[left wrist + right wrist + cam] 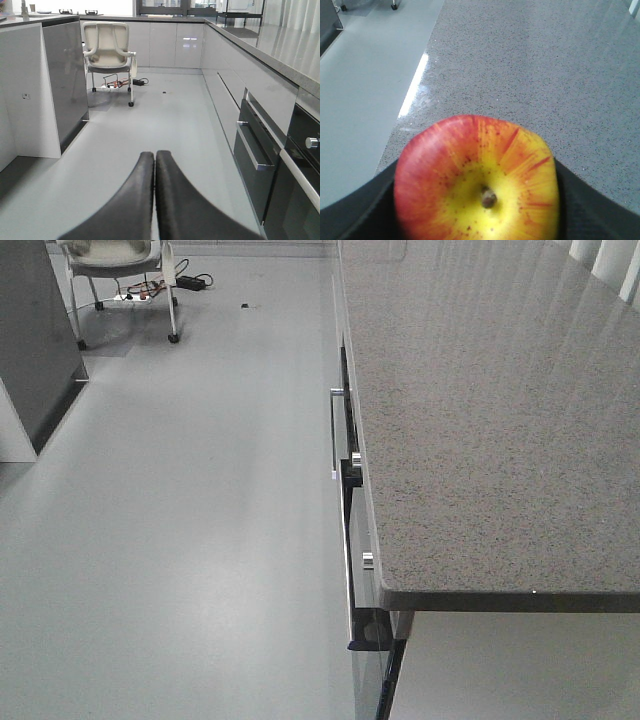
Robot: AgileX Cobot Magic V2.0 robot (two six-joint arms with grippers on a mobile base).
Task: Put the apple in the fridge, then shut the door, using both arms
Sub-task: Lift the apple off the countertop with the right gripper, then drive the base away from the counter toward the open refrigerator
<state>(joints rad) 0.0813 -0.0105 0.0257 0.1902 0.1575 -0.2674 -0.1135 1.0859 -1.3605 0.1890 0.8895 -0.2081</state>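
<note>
Right claw [476,216] clasping apple [477,172] over counter [545,60], left claw [154,158] closed, level

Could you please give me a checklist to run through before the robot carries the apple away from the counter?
1. Right gripper holding the round red-and-yellow apple: ok, dark fingers hug both sides.
2. Apple lifted off the speckled grey stone counter: ok.
3. Left gripper free for the door: ok, black fingers shut together, empty.
4. Fridge in sight: not ok, no view plainly shows it.
5. Fridge door open: cannot tell.
6. Pale grey floor ahead clear: ok; the white wheeled chair stands far off.
</note>
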